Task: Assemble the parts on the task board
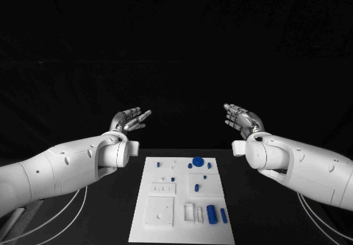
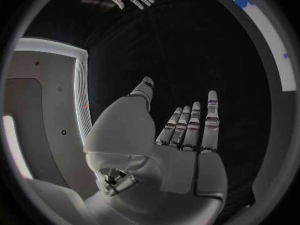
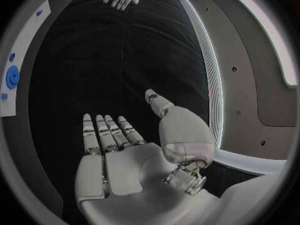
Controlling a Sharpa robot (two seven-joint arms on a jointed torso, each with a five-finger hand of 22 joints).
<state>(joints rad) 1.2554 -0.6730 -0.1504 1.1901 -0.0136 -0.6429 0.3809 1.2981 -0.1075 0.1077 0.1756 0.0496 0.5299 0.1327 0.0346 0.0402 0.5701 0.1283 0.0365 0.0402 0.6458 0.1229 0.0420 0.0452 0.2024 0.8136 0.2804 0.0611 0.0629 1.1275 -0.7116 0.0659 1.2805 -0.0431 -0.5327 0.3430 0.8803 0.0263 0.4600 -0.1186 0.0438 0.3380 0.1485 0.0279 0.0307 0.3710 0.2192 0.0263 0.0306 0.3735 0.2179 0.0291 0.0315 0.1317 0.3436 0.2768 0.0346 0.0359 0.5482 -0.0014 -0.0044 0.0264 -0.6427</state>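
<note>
The white task board (image 1: 158, 224) lies on the black table in front of me, with small blue parts on it: a round disc (image 1: 198, 162) near its far edge, a short peg (image 1: 196, 188) in the middle, and two cylinders (image 1: 211, 214) near its right front corner. My left hand (image 1: 130, 120) is raised beyond the board's far left, fingers straight and apart, empty. My right hand (image 1: 242, 118) mirrors it at the far right, also empty. The left wrist view shows the left hand (image 2: 181, 130) and the board (image 2: 275, 40); the right wrist view shows the right hand (image 3: 119, 140) and the board (image 3: 19, 75).
Recessed white blocks and small fittings (image 1: 160, 210) sit on the board's left and middle sections. Black table (image 1: 272, 214) runs on both sides of the board. White cables (image 1: 51, 219) hang under my left arm at the table's left.
</note>
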